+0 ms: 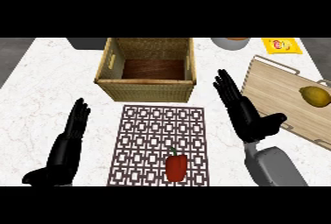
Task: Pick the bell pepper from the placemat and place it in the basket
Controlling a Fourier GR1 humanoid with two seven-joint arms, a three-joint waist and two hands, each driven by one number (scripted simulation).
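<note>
**While both hands are open, the pepper lies on the placemat**

Seen from above, a white marble counter point(51, 78) carries everything. At far left, the left hand point(68, 140) is near the lower edge, fingers straight and close together, clear of any object. Just right of it lies a brown lattice placemat point(158, 127), with the red bell pepper point(176, 167) near its lower edge, stem pointing toward the far side. Beyond the placemat stands a woven basket point(145, 91), its wooden floor showing. Further right, the right hand point(242, 109) has straight fingers and its thumb spread apart. At far right, a wooden cutting board point(284, 96) carries a lemon point(315, 96), and a yellow packet point(282, 45) lies behind it.
</note>
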